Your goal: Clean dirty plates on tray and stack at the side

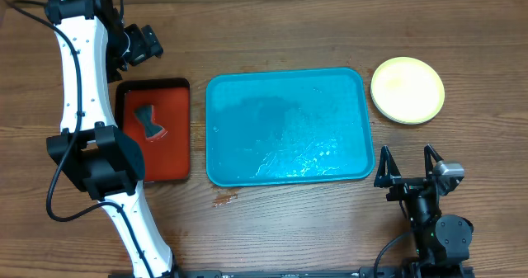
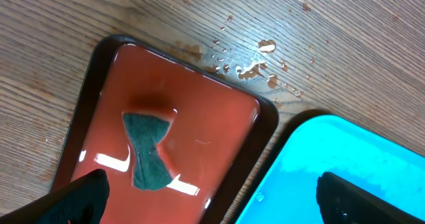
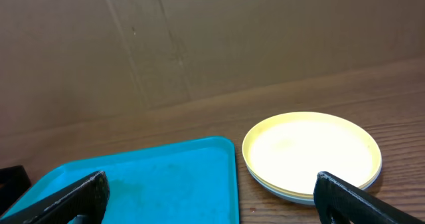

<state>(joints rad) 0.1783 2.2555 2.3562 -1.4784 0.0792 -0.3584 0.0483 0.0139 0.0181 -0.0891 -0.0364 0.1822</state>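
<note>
The turquoise tray (image 1: 289, 125) lies mid-table, wet and holding no plates; its corner shows in the left wrist view (image 2: 332, 164) and its right end in the right wrist view (image 3: 146, 181). The plates (image 1: 407, 89) are stacked on the table right of the tray's far corner, a pale yellow-green one on top (image 3: 312, 151) and a light blue rim beneath. My left gripper (image 1: 142, 45) (image 2: 222, 204) hangs open above the far end of the red tray, holding nothing. My right gripper (image 1: 408, 167) (image 3: 212, 204) stands open near the tray's near right corner, holding nothing.
A red tray (image 1: 154, 129) (image 2: 186, 117) with a black rim sits left of the turquoise one, wet, with a dark green sponge (image 1: 148, 121) (image 2: 149, 151) in it. Water drops (image 2: 259, 61) dot the wood beyond it. A small smear (image 1: 224, 200) marks the table in front.
</note>
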